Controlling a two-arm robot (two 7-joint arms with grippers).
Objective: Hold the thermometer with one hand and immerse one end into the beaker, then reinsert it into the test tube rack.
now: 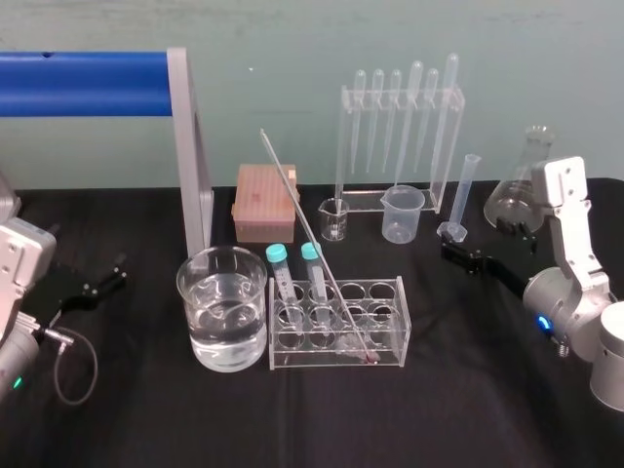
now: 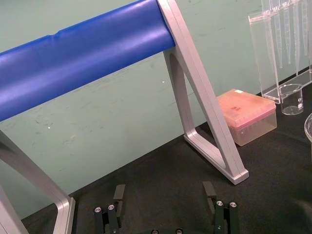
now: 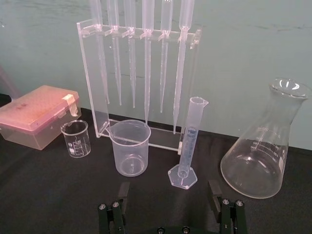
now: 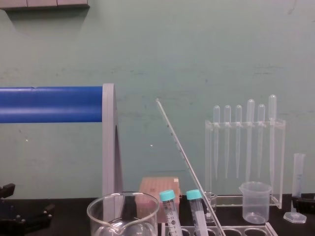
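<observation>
Against a teal wall, on the black table (image 1: 146,429), the thermometer (image 1: 311,234) leans in the test tube rack (image 1: 400,327) near the front edge, with the beaker (image 1: 190,302) just beside it. We'd have the right gripper (image 1: 466,258), spread and low toward the right edge, pinch the thermometer mid-stem and lift it along its lean. The left gripper (image 1: 97,286) rests spread near the left edge.

Open black tabletop (image 1: 468,409) from right of test tube rack (image 1: 390,341) out to right gripper (image 1: 453,253); same along front edge. Open air over beaker (image 1: 222,307) mouth. In the way: grey frame post (image 1: 195,166) just behind beaker; two capped tubes (image 1: 285,278) standing in rack's left holes, next to beaker; thermometer (image 1: 315,239) slanting up and back-left across rack. Farther back: tip box (image 1: 265,200), pipette stand (image 1: 400,136), plastic beaker (image 1: 403,213), cylinder (image 1: 460,200).
</observation>
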